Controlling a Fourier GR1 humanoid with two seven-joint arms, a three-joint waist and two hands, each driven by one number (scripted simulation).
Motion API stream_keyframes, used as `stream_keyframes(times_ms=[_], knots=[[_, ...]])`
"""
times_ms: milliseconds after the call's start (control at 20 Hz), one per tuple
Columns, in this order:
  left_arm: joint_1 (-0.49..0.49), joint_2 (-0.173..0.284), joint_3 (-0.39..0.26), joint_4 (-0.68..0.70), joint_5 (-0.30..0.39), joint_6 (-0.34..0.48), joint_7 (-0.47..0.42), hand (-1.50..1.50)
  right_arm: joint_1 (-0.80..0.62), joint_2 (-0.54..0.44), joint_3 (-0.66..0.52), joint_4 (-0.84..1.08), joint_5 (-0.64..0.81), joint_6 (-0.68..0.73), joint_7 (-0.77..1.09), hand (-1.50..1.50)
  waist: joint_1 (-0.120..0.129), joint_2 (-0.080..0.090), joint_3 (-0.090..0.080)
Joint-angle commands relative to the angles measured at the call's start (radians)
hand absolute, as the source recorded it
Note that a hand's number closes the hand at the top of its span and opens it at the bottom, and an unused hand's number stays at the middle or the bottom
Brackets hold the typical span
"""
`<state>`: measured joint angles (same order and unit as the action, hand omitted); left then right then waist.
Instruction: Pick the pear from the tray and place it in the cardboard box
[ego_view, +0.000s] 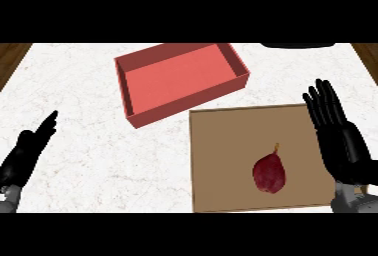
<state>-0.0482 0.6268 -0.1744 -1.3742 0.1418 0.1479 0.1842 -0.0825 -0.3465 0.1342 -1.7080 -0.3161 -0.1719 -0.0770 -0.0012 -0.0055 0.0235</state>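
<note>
counter (81, 85): white marbled top, pretty much fills the view
tray (221, 135): flat brown board at the lower right, square-ish, the pear sits on it
cardboard box (181, 80): red-pink, open top, turned at an angle, just up-left of the tray, its near side about touching the tray's corner
right hand (341, 145): black, fingers straight and pointing up, over the tray's right edge, near the pear but not touching it
left hand (26, 152): black, seen edge-on at the far left, fingers straight, holding nothing
pear (269, 172): dark red, small yellowish stem pointing up, lying in the tray's lower middle part
writing: no labels I can read
</note>
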Motion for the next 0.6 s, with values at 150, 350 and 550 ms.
stream_keyframes(times_ms=[150,350,550], knots=[[-0.014,-0.001,0.074,0.001,-0.098,0.144,-0.062,0.0,0.171,0.071,-0.1,-0.004,-0.19,0.071,-0.057,-1.5,-0.013,0.003,-0.022],[-0.03,0.002,0.082,-0.001,-0.071,0.118,-0.075,0.0,0.178,-0.273,-0.007,0.054,0.278,0.077,-0.07,-1.5,0.004,0.011,-0.043],[-0.013,-0.054,0.085,0.05,-0.092,0.15,-0.144,0.0,0.313,0.071,-0.005,0.206,0.065,0.044,-0.331,-1.5,-0.009,0.009,-0.021]])
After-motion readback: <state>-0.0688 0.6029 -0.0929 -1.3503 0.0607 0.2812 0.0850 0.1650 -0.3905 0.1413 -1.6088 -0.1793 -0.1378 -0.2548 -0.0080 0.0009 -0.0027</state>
